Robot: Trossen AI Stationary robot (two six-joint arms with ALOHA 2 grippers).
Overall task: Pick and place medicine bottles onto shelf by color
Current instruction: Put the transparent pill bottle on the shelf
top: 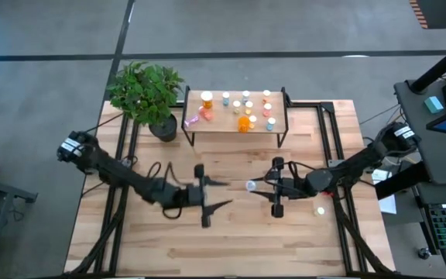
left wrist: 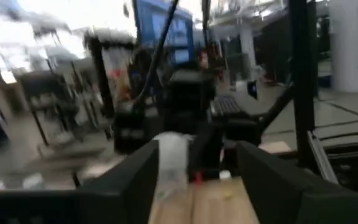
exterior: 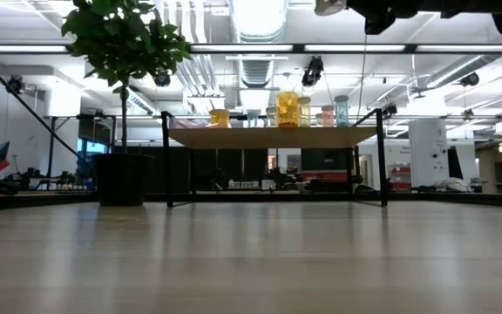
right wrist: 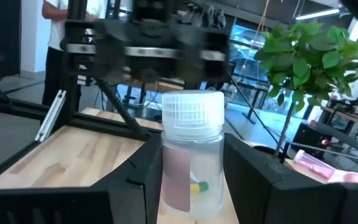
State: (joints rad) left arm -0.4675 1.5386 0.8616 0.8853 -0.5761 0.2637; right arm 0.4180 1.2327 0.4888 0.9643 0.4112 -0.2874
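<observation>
A clear bottle [right wrist: 191, 158] is gripped upright by the right claw [top: 263, 187]; the left claw [top: 221, 194] is spread, empty, as if for a handover.

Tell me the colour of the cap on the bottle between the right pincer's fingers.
White, on a clear bottle; the right wrist view shows it best.

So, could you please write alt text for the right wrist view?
A clear medicine bottle with a white ribbed cap stands upright, gripped between the right gripper's two dark fingers. A leafy potted plant rises behind, above the wooden table.
</observation>
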